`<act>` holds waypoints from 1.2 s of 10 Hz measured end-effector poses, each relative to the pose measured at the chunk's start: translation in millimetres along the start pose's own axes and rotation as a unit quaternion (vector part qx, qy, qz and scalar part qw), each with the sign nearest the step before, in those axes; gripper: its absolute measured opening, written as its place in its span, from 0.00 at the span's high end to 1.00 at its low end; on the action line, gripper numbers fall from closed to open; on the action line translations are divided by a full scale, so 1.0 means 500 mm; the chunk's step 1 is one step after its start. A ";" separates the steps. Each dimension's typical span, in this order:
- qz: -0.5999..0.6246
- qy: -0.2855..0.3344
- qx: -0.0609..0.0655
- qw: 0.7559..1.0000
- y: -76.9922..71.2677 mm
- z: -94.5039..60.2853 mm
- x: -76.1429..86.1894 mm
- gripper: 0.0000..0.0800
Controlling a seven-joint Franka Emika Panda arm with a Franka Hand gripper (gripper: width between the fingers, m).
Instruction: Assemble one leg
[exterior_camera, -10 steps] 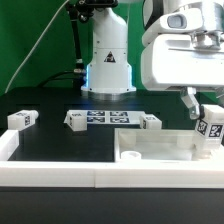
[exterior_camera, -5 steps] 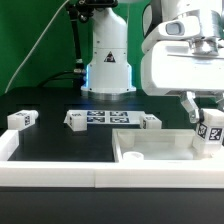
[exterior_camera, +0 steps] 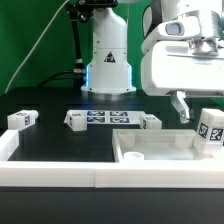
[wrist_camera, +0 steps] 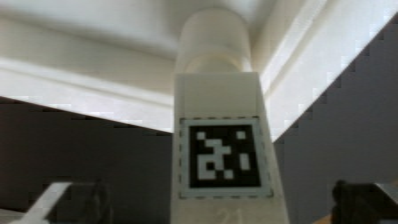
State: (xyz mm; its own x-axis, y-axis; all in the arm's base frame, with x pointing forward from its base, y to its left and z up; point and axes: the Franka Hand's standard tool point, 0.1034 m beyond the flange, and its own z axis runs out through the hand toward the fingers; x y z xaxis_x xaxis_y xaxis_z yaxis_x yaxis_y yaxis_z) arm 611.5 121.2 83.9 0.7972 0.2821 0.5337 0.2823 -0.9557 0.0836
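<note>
The leg (exterior_camera: pixel 210 130) stands upright at a corner of the large white panel (exterior_camera: pixel 150 152). The gripper (wrist_camera: pixel 210 198) is spread wide and holds nothing. The leg appears placed, but how firmly it is seated cannot be seen.

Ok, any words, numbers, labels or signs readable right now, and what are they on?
No words or numbers can be read.
On the leg: a black-and-white square tag, pattern only, no letters.
On the marker board and the small blocks: similar tags, too small to read.
On the robot base: a dark triangular sign, too blurred to read.
</note>
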 end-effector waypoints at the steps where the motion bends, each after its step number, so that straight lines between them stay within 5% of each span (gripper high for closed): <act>1: 0.000 0.000 0.000 1.000 0.000 0.000 0.000 0.20; 9: 0.003 -0.025 0.007 1.000 -0.001 -0.010 0.012 0.19; 10: 0.006 -0.042 0.007 0.999 0.005 -0.002 -0.002 0.19; 12: 0.011 -0.154 0.029 0.988 0.010 0.005 -0.004 0.19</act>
State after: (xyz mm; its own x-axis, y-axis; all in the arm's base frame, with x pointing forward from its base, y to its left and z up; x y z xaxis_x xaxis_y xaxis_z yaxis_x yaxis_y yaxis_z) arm 612.7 116.3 81.3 0.9251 0.2831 0.2529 0.2872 -0.9576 0.0215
